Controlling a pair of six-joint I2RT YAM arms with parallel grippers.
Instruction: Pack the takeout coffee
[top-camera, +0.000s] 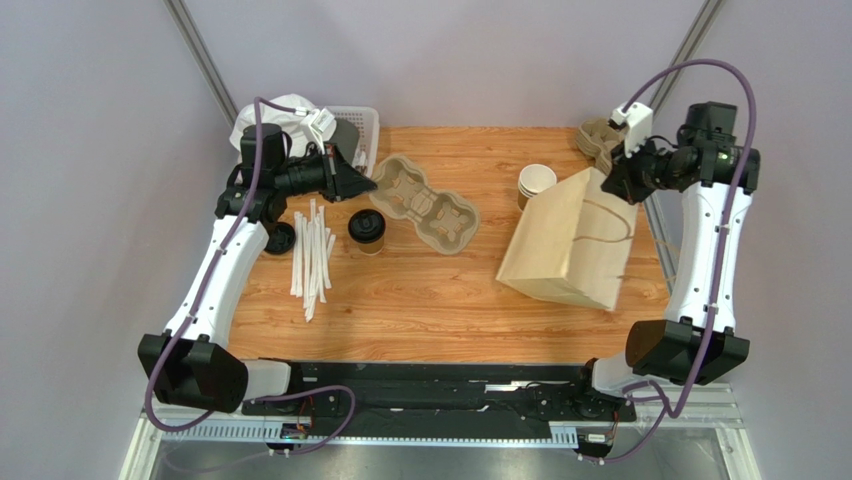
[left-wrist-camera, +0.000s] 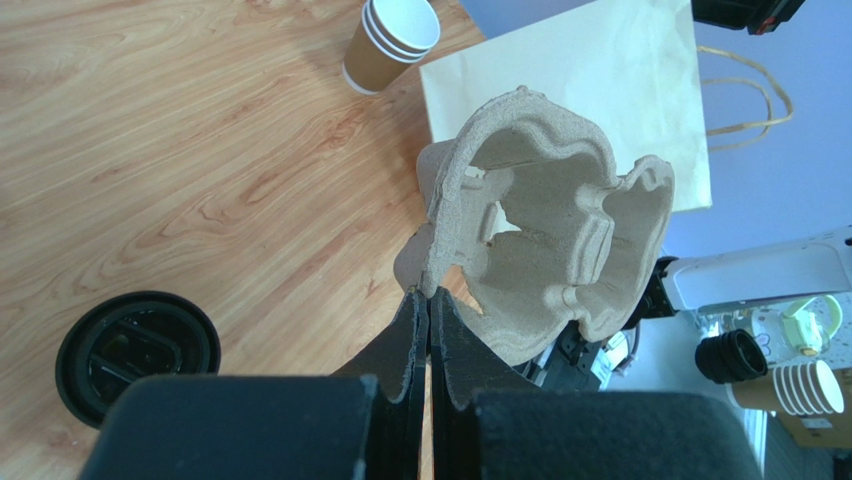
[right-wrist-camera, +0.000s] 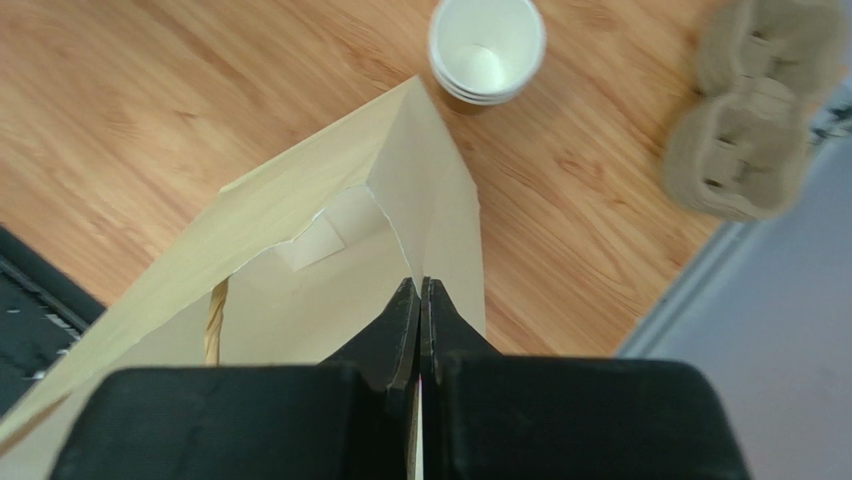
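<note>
Left fingers (left-wrist-camera: 405, 345) pinch pulp tray (left-wrist-camera: 545, 250) rim, right fingers (right-wrist-camera: 400, 335) pinch bag (right-wrist-camera: 430, 190) lip; wrist and top views show.

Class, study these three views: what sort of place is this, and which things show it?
Probably a robotics lab bench staged as a coffee takeout counter: the left arm and right arm mounted at a wooden table, plus a paper bag, a lidded takeout coffee and a pulp cup tray.
</note>
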